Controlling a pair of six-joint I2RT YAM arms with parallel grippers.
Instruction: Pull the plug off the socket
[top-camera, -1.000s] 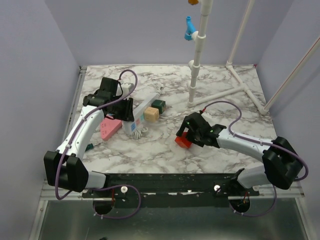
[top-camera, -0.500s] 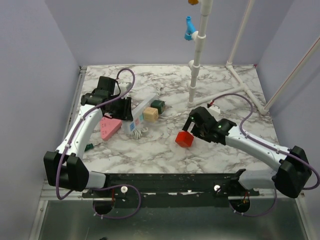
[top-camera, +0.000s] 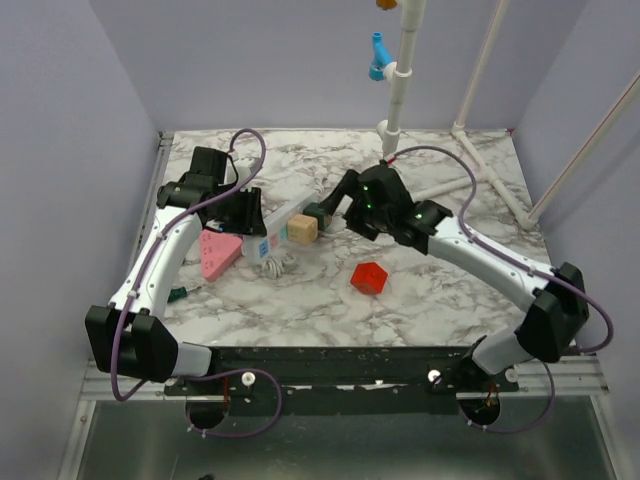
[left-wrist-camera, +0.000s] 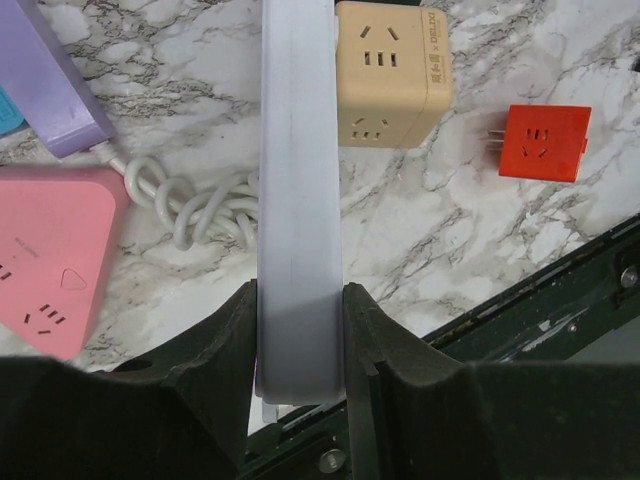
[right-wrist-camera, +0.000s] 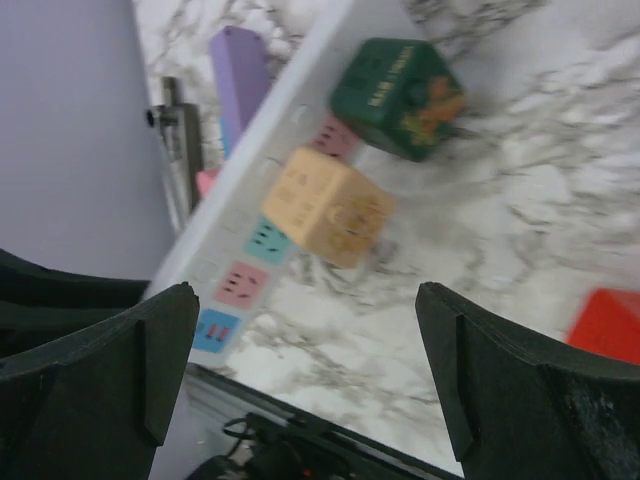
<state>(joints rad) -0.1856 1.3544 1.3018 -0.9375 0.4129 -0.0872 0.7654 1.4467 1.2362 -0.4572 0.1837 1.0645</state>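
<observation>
The socket, a long white strip with coloured outlets, is held up off the table at the left. My left gripper is shut on its near end, one finger on each long side. A beige cube plug sits against the strip, and a green cube plug sits beside it further along. A red cube plug lies loose on the marble with its prongs bare. My right gripper hovers open over the beige and green cubes, holding nothing.
A pink triangular socket, a purple bar and the coiled white cord lie near the strip. A white pipe frame with a blue fitting stands at the back. Grey walls close in both sides.
My right arm has left the red cube on the table and swung up and left to hang over the cubes on the strip. The left gripper has kept its grip.
</observation>
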